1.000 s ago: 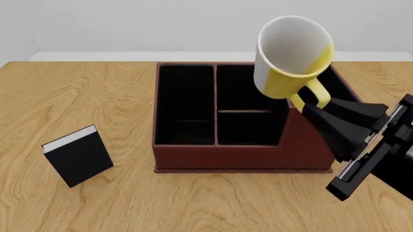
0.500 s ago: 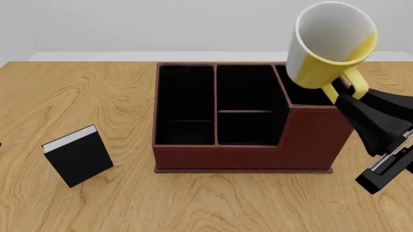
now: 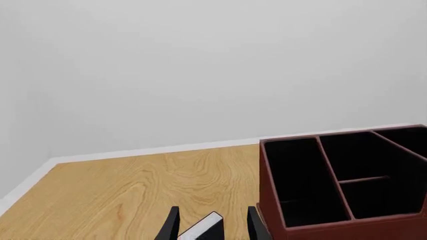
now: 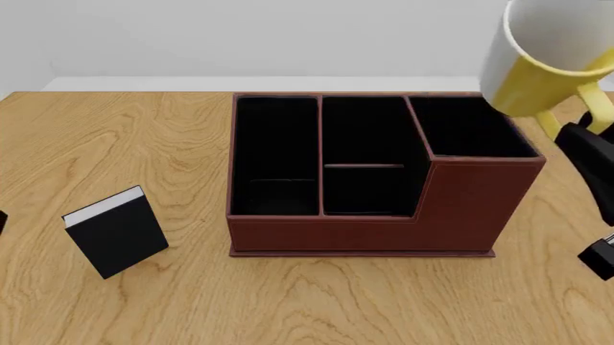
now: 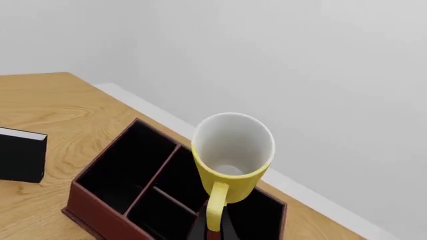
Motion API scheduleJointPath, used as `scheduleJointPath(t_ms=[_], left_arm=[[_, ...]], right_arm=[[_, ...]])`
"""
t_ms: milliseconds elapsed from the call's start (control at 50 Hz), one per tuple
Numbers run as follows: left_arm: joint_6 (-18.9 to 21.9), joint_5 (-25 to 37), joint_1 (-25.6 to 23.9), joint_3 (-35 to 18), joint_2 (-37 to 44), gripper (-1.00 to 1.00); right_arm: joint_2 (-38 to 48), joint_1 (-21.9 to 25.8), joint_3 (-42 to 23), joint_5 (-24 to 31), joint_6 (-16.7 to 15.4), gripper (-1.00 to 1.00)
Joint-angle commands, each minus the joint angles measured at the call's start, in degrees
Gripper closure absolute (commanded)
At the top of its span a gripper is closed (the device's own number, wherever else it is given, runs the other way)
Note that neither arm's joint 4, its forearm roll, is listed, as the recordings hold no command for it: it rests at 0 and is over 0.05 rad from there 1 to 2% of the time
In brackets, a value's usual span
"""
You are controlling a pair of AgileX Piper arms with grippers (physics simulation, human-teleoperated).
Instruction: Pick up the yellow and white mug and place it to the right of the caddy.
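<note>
Yellow and white mug (image 4: 551, 61) aloft over caddy (image 4: 384, 180) right edge, right jaws pinching handle, left jaws spread.

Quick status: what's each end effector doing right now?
Left end effector: open, holding nothing.
Right end effector: closed on the handle of the yellow and white mug, held in the air.

My right gripper (image 4: 597, 154) is matte black, a blocky wedge-shaped body with a pale silver strip at its lower edge, around five o'clock. On my left gripper (image 3: 212, 225) I see only two slim black fingers (image 3: 171, 227), flat and tapering.
</note>
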Motion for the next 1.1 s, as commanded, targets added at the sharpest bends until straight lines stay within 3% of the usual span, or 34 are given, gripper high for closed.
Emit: scheduleJointPath(t_ms=[20, 360, 1100], left_arm=[[-0.09, -0.43, -0.15, 0.61, 0.00, -1.00], [0.38, -0.63, -1.40, 1.02, 0.01, -1.00], [0.66, -0.37, -1.82, 0.82, 0.01, -1.00]], right_arm=[[-3.16, -3.10, 0.21, 2.43, 1.14, 1.00], [-7.14, -8.35, -0.10, 6.25, 1.66, 1.00], [-8.46, -17.48, -2.42, 8.64, 0.94, 1.00]])
